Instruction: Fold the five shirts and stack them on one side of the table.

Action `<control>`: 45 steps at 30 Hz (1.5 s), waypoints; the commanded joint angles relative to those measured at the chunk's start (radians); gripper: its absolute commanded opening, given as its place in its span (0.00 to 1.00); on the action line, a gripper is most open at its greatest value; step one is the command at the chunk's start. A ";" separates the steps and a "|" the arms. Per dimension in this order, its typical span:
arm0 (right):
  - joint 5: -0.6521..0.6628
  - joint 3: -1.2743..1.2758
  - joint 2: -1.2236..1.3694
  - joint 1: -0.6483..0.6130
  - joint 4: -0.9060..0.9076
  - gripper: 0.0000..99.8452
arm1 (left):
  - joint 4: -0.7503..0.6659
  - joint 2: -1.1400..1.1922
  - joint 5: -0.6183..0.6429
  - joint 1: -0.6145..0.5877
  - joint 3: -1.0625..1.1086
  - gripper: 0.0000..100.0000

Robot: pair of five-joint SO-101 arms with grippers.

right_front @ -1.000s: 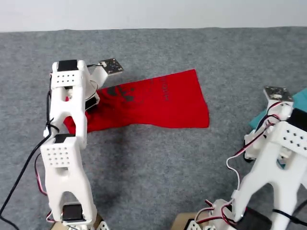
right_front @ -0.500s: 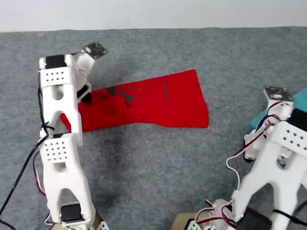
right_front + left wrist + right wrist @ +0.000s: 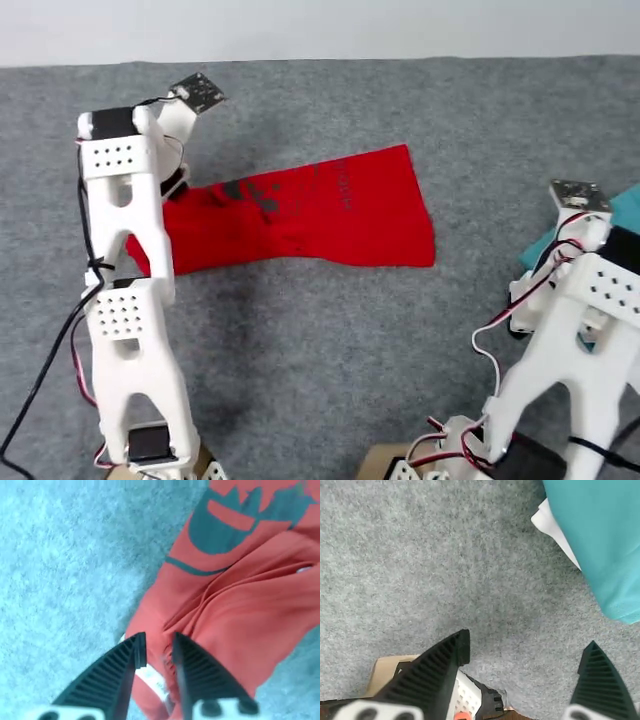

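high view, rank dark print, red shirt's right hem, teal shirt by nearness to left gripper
1. dark print, on the red shirt beside the left gripper
2. right hem, the shirt's far end
3. teal shirt, table's right edge

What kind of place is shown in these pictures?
Probably a robot test bench: a table covered in grey felt, two white robot arms side by side, and a red shirt and a teal shirt lying on it.

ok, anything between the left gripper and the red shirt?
Nothing visible. The left gripper hangs directly over the red shirt, at the shirt's left end in the high view, jaws slightly apart. Only the shirt's own wrinkled fabric lies beneath the fingertips, with the grey mat beside it.
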 commanded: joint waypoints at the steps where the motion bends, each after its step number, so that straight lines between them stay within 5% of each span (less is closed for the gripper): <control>1: -0.011 -0.008 -0.041 0.005 0.036 0.35 | 0.028 -0.029 0.054 0.058 -0.027 0.04; 13: -0.011 -0.008 -0.033 0.005 0.030 0.35 | 0.025 -0.017 0.206 0.258 0.148 0.00; 25: -0.011 -0.008 -0.031 -0.036 0.030 0.35 | -0.054 -0.032 0.227 0.305 0.331 0.00; 35: -0.011 -0.009 -0.039 -0.130 0.030 0.35 | 0.028 -0.164 0.233 0.247 0.177 0.00; 45: -0.017 -0.015 -0.031 -0.154 -0.001 0.35 | 0.026 -0.273 0.253 0.087 0.401 0.00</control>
